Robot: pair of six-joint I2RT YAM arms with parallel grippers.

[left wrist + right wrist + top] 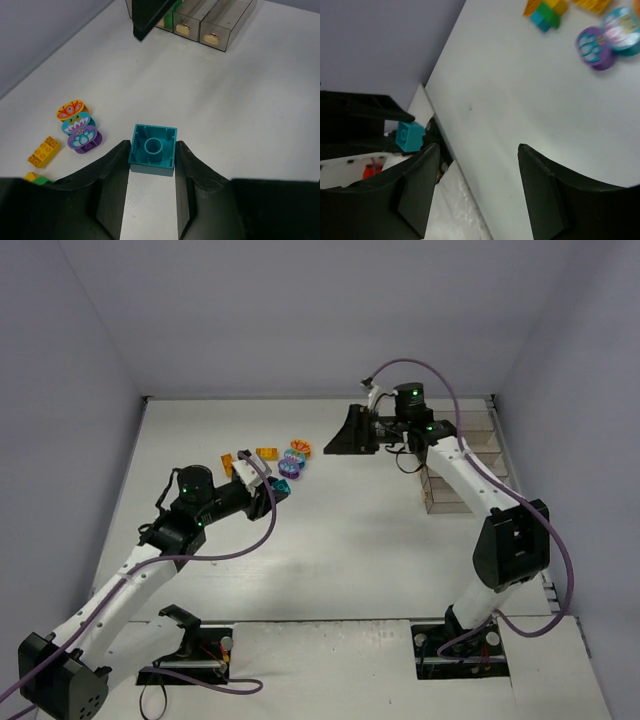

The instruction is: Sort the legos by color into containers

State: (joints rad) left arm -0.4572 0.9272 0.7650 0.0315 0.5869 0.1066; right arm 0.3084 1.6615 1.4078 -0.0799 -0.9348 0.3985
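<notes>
My left gripper (pixel 152 146) is shut on a square teal lego (pixel 152 150), held hollow side up well above the table; the top view shows the gripper (pixel 272 484) beside the pile. Loose legos lie to its left: rounded orange (pixel 72 109), teal (pixel 78 123) and purple (pixel 85 140) ones, and an orange brick (pixel 44 151). My right gripper (pixel 477 148) is open with nothing in it; in the top view the right gripper (pixel 350 432) hovers between the pile and the containers (pixel 462 472). The containers (pixel 215 22) hold some pieces.
The lego pile (pixel 283 456) lies at the table's back middle. Enclosure walls stand on the left, back and right. More legos, among them a purple round one (pixel 592 47), appear at the upper right of the right wrist view. The right arm reaches in front of the containers.
</notes>
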